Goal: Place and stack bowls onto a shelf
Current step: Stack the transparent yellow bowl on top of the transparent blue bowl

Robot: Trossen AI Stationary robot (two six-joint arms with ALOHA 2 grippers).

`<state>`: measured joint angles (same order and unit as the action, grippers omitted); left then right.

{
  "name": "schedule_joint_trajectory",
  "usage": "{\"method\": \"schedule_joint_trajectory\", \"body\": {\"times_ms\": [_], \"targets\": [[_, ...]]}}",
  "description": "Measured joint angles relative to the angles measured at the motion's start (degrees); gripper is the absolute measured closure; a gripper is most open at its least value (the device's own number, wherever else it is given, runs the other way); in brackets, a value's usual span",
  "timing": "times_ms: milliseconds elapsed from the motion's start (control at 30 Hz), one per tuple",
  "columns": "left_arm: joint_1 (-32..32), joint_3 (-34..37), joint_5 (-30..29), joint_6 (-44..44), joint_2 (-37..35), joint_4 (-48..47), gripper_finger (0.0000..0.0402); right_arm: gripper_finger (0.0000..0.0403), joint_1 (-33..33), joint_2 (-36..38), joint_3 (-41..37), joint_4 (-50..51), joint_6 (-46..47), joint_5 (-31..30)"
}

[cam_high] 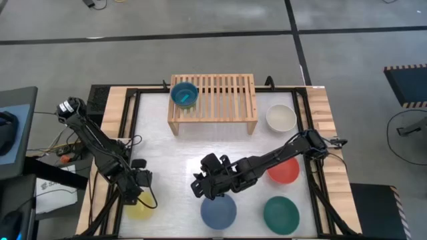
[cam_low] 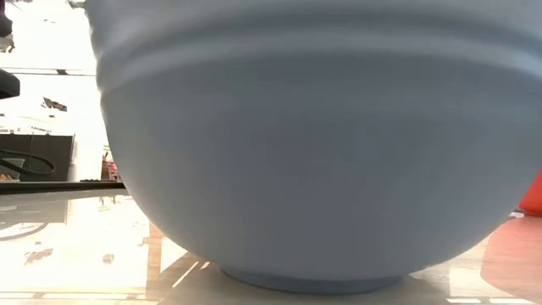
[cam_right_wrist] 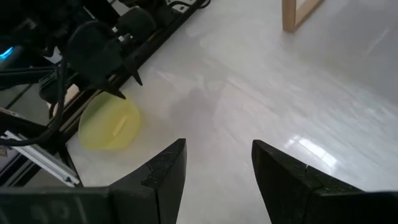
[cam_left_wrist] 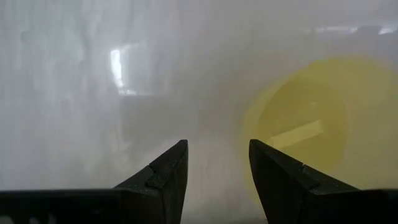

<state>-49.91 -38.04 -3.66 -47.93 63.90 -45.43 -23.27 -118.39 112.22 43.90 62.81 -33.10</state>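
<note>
The light-wood shelf (cam_high: 220, 100) stands at the table's far side with a cyan bowl (cam_high: 184, 95) on the left end of its slatted top. On the table rest a yellow bowl (cam_high: 140, 209), a slate blue bowl (cam_high: 218, 212), a dark green bowl (cam_high: 281, 215), a red bowl (cam_high: 284, 171) and a cream white bowl (cam_high: 281, 118). My left gripper (cam_left_wrist: 217, 152) is open just above the yellow bowl (cam_left_wrist: 305, 124), which lies beside its fingers. My right gripper (cam_high: 199, 187) is open and empty over the table's middle, just beyond the slate blue bowl. The pink and lime green bowls do not show.
The slate blue bowl (cam_low: 313, 152) fills the low view, with the red bowl (cam_low: 533, 195) at its right edge. The right wrist view shows the left arm (cam_right_wrist: 93, 43) over the yellow bowl (cam_right_wrist: 111, 124). Bare tabletop lies between the shelf and the near bowls.
</note>
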Motion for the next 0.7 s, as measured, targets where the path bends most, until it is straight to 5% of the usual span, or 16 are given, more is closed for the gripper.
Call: {"method": "schedule_joint_trajectory", "body": {"times_ms": [433, 700], "targets": [[0.00, 0.00, -0.98, -2.39, 0.20, 3.37, 0.0249, 0.0195, -0.36, 0.00, 0.00, 0.63, -0.03, 1.95], [0.00, 0.00, 2.46, -1.84, 7.08, 6.05, 0.0249, 0.0195, -0.35, 0.00, 0.00, 0.68, -0.11, 2.57]]}}
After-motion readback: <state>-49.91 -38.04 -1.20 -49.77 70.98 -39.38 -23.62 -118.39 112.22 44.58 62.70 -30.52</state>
